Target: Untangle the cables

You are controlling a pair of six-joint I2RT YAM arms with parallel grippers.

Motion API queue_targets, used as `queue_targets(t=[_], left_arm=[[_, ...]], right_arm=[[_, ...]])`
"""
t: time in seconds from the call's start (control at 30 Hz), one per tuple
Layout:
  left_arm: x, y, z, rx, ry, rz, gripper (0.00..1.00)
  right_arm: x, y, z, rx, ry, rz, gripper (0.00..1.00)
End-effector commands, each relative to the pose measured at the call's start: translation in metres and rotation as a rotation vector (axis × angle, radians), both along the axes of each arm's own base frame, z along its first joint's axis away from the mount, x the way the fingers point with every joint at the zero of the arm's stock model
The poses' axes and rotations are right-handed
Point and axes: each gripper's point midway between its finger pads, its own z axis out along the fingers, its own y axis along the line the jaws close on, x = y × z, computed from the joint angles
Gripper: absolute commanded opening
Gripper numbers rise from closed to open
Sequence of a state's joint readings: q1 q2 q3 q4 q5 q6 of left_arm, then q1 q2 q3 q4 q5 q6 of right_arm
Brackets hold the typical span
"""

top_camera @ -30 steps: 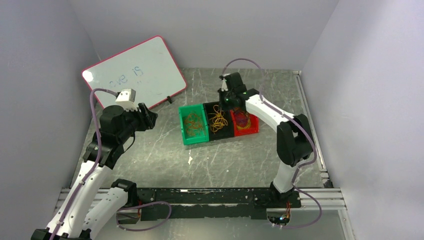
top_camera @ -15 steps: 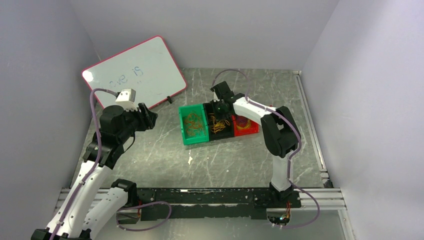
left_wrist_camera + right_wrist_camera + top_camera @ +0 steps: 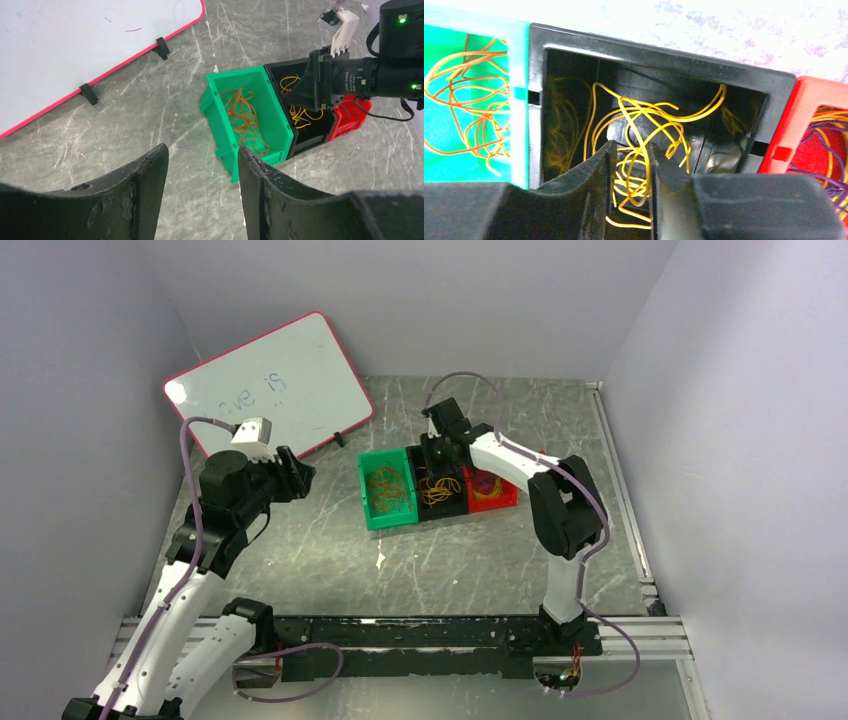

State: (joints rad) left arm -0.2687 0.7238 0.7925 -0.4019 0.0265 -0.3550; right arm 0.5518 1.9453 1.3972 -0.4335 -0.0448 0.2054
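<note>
My right claw (image 3: 631,150) is reaching down into the black bin (image 3: 664,60), fingers narrowly apart, with the yellow cables (image 3: 639,130) lying between them. My left claw (image 3: 202,152) is hanging wide apart above the counter (image 3: 150,110).

Grey marbled table (image 3: 450,560) carrying, at centre, a touching row of green bin (image 3: 388,522), black bin (image 3: 445,511) and red bin (image 3: 493,504). Whiteboard (image 3: 290,370) propped at 10 o'clock; white scrap (image 3: 380,560) at 6 o'clock of the green bin.
</note>
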Motion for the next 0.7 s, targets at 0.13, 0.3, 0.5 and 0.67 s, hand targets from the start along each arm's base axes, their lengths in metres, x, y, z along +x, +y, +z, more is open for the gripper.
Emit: queue_targets(t=[0.13,0.3,0.5,0.67], left_arm=[[-0.002,0.006,-0.002,0.003,-0.001,0.026,0.58],[-0.002,0.006,-0.001,0.001,-0.003,0.024,0.58],[-0.002,0.006,0.0,0.0,-0.005,0.022,0.58],[-0.002,0.004,0.0,-0.003,-0.006,0.016,0.58]], right_arm=[[0.01,0.009,0.055,0.065,-0.102,0.003,0.44],[0.015,0.002,0.074,0.038,-0.143,-0.014,0.48],[0.02,-0.016,0.093,-0.03,-0.205,-0.055,0.51],[0.02,-0.033,0.114,-0.041,-0.257,-0.103,0.52]])
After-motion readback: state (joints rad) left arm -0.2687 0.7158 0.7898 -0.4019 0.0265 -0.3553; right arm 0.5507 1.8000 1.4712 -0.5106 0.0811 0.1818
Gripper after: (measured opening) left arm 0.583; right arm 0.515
